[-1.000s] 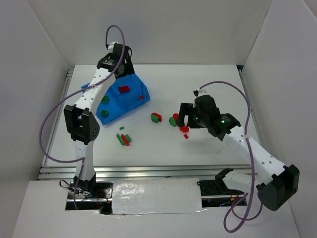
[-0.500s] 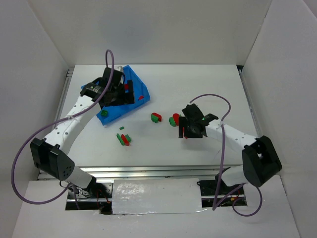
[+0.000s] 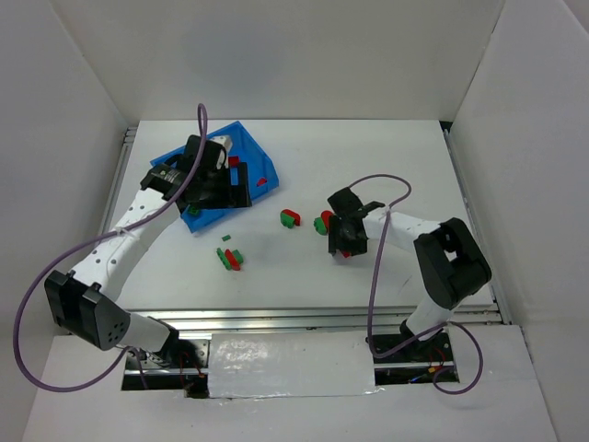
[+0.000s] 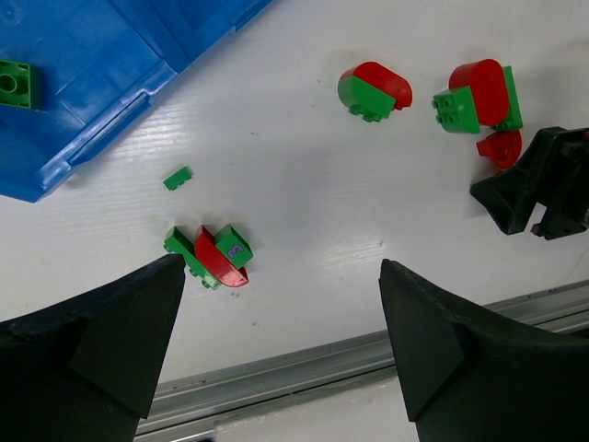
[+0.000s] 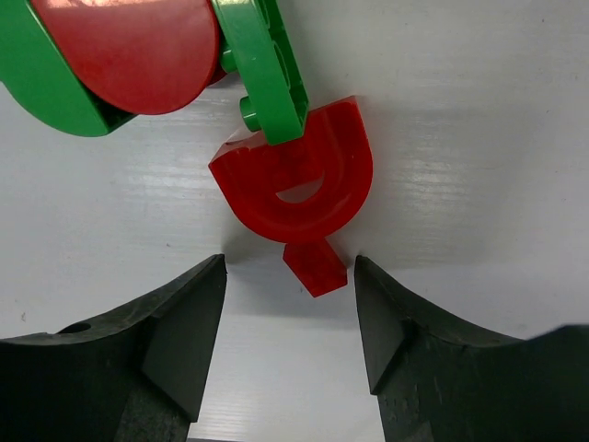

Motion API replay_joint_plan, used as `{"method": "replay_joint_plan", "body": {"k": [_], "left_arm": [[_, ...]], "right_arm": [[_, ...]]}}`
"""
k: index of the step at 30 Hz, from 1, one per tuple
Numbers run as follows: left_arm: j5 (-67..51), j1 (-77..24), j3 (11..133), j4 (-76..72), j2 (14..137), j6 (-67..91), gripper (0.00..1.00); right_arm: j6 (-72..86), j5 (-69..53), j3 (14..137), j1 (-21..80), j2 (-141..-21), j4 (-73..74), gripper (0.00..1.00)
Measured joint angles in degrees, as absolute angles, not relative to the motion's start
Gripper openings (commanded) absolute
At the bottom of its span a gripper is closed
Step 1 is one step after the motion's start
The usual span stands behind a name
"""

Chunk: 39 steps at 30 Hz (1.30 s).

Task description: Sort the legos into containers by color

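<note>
1. The right gripper [image 5: 287, 299] points down at the table, right of centre. Its jaws stand apart and hold nothing.
2. A small red brick [image 5: 315, 268] lies between the jaws and touches neither. Its long axis slants across the gap.
3. The brick touches the curved edge of a red arch [image 5: 304, 184], which sits just beyond the fingertips.
4. The right arm is much the nearer. The left gripper [image 3: 219, 189] hovers wide open over the near edge of the bin [image 3: 253, 147], far left.
5. Pinching the brick would likely nudge the arch.
</note>
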<state>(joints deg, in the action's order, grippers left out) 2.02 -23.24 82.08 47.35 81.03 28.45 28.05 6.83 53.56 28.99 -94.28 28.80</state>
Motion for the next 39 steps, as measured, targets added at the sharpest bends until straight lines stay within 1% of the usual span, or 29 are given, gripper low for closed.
{"method": "replay_joint_plan", "body": {"k": [1, 6, 7, 9, 10, 13, 15, 17, 20, 26, 33, 35, 39], "left_arm": [[1.87, -23.24, 82.08, 47.35, 80.77, 28.40, 1.00], [0.99, -23.24, 82.06, 47.42, 80.42, 28.14, 1.00], [0.91, -23.24, 82.02, 47.44, 80.42, 27.94, 1.00], [0.80, -23.22, 81.67, 47.37, 80.29, 27.31, 0.99], [0.75, -23.22, 81.36, 47.35, 80.20, 27.16, 0.99], [0.71, -23.24, 80.53, 47.40, 80.05, 27.09, 0.99], [0.69, -23.22, 80.18, 47.46, 80.05, 27.07, 0.99], [0.78, -23.24, 80.09, 47.46, 80.05, 27.07, 1.00], [1.83, -23.22, 80.09, 47.48, 80.01, 27.16, 1.00], [7.55, -22.46, 78.39, 47.62, 77.17, 29.52, 1.00], [14.94, -18.59, 77.49, 49.06, 72.40, 34.46, 1.00], [16.29, -18.48, 77.49, 49.93, 71.70, 34.92, 0.99], [17.47, -18.26, 77.49, 51.64, 71.05, 34.96, 1.00]], "right_arm": [[28.18, 6.94, 53.69, 28.99, -94.45, 28.97, 0.60], [29.08, 8.25, 54.13, 29.02, -94.98, 29.87, 0.51], [29.23, 8.56, 54.13, 29.06, -94.96, 29.93, 0.47], [29.61, 9.34, 54.00, 29.30, -94.96, 30.04, 0.43], [29.76, 9.78, 54.00, 29.56, -94.96, 30.06, 0.37], [30.28, 10.79, 54.00, 30.87, -95.07, 29.93, 0.33], [30.46, 11.00, 54.00, 31.99, -95.13, 29.69, 0.23], [30.87, 11.07, 54.06, 33.15, -95.15, 29.58, 0.23], [31.29, 10.96, 54.22, 35.05, -95.09, 29.74, 0.19], [32.77, 5.69, 56.77, 39.55, -93.23, 32.05, 0.19], [33.91, 0.32, 69.63, 40.97, -91.35, 31.64, 0.19], [34.20, -0.99, 75.83, 41.17, -93.89, 31.53, 0.19], [35.86, -3.42, 87.31, 41.71, -102.69, 25.93, 0.19]]}}
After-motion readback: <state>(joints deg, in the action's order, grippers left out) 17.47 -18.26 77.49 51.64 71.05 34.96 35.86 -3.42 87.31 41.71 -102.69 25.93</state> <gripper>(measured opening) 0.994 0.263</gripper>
